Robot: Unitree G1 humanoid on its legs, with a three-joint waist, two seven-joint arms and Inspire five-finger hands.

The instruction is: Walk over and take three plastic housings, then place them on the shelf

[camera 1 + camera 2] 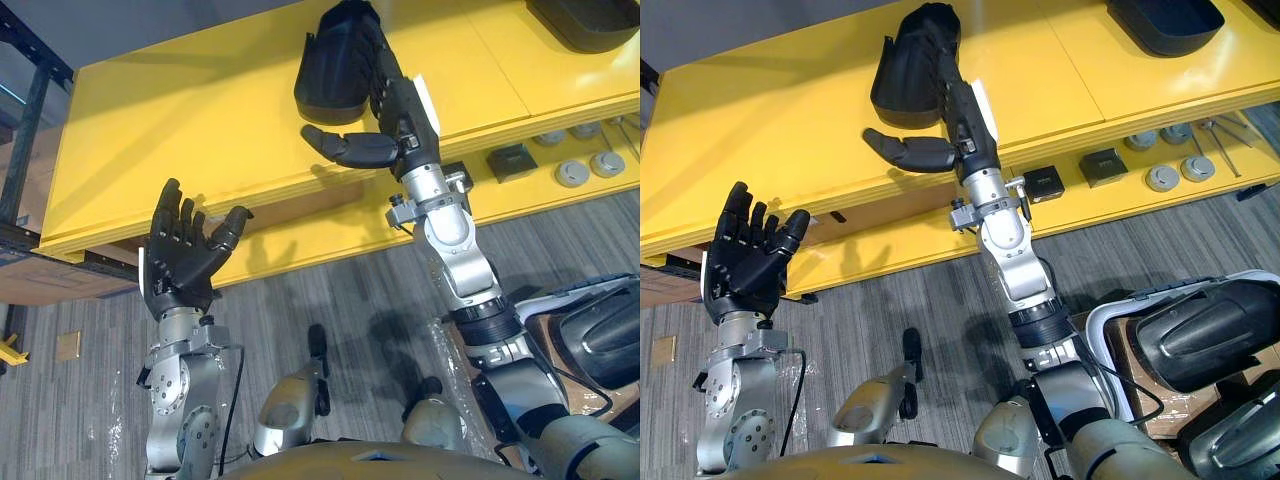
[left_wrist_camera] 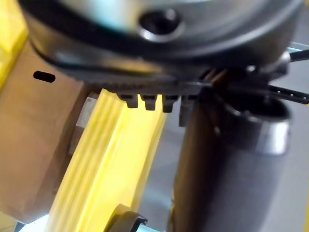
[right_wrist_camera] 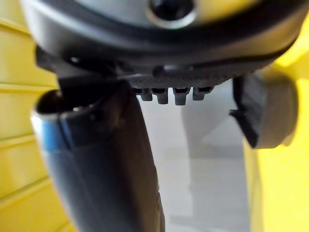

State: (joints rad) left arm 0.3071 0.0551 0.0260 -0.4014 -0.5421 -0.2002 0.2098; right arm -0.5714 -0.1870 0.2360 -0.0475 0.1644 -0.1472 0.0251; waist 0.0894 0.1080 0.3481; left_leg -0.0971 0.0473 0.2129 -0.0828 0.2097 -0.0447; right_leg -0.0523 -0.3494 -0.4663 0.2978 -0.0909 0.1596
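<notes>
A black, shell-shaped housing point(image 1: 908, 60) lies on the top board of the yellow shelf point(image 1: 770, 130), nearer its back edge. The right hand point(image 1: 965, 110) has its straight fingers laid along it and its thumb held clear. A second housing point(image 1: 1165, 25) lies farther right on that board. Two more glossy housings point(image 1: 1195, 335) lie close together off the shelf, low at the right.

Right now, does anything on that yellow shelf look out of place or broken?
Nothing stands out. One housing sits on the shelf under the right hand's straight fingers, a bit askew to the shelf edge; a second housing lies farther right. No damage shows. The left hand is open and empty.
</notes>
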